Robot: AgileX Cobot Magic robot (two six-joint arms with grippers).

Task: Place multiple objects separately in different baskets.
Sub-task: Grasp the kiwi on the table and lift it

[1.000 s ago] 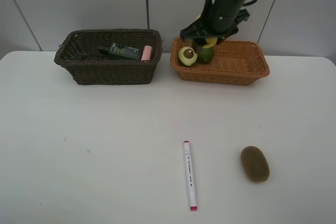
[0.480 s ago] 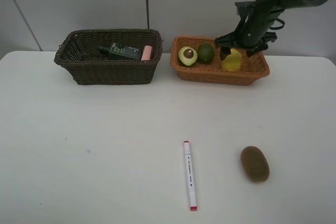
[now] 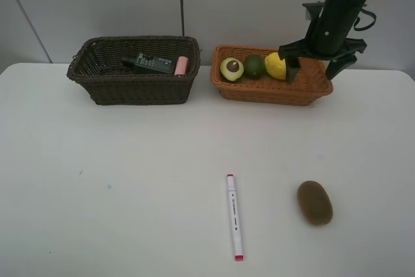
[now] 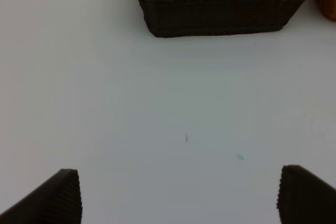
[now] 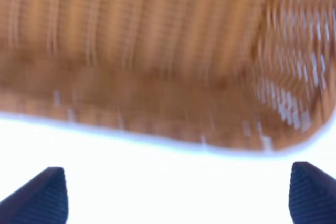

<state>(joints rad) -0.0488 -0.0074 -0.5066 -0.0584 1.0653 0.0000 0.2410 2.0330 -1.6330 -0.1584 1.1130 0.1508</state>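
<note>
The light orange basket (image 3: 272,92) holds a halved avocado (image 3: 231,68), a green lime (image 3: 253,66) and a yellow lemon (image 3: 275,66) in a row. Over that basket's right half hangs my right gripper (image 3: 314,67), open and empty; its wrist view shows blurred wicker (image 5: 157,51) and white table beyond the open gripper (image 5: 176,195). The dark brown basket (image 3: 139,90) contains a dark green bottle (image 3: 152,63) and a pink bottle (image 3: 181,65). A white marker (image 3: 234,215) and a brown kiwi (image 3: 314,202) lie on the table near the front. My left gripper (image 4: 181,198) is open above bare table, facing the dark basket (image 4: 220,14).
The white table (image 3: 97,180) runs wide around the marker and kiwi. A grey panelled wall stands right behind both baskets. The left arm does not show in the exterior view.
My right gripper carried the lemon rightward across the orange basket, opened and let it go. The lemon now rests beside the lime, and the gripper has drawn further right.
</note>
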